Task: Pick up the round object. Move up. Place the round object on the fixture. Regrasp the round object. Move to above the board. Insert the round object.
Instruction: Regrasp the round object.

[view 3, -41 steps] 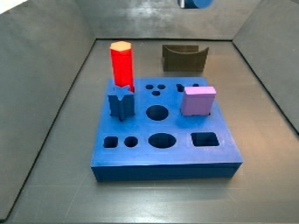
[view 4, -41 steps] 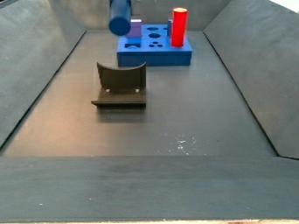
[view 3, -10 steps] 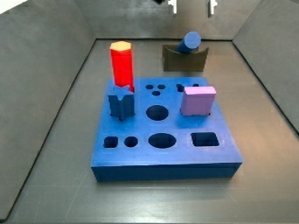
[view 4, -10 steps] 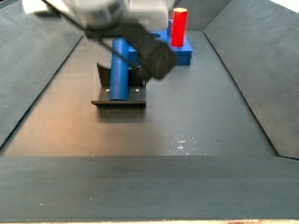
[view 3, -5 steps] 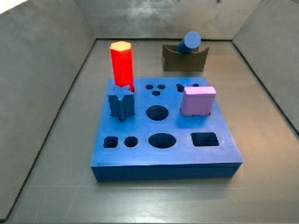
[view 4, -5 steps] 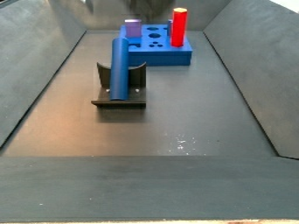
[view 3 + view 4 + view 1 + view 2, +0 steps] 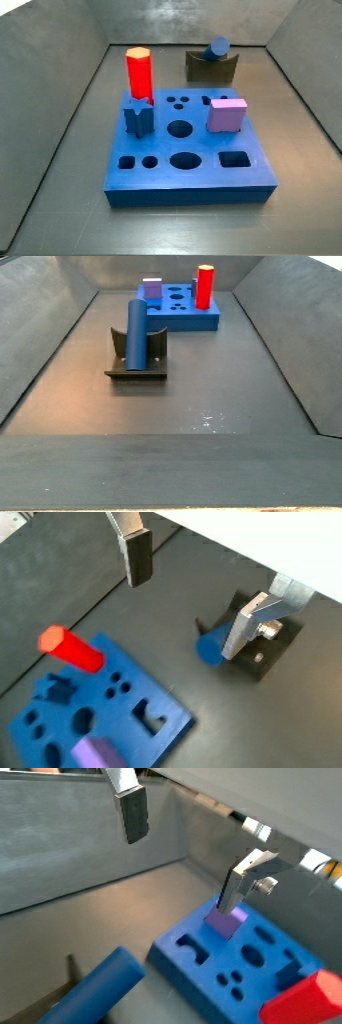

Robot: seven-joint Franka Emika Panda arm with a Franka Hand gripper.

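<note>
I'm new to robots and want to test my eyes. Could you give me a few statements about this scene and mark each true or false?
1. The blue cylinder rests on the fixture. True.
2. The gripper holds the blue cylinder. False: in both wrist views its fingers are spread with nothing between them.
3. The red hexagonal peg stands upright in the board. True.
4. The lilac cube lies on the floor beside the board. False: it sits on the board.
5. Every hole in the board is filled. False: several are open.

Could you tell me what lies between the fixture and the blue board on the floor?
Nothing: between the fixture holding the round object and the board, a side view shows bare floor. The gripper is open, above.
</note>
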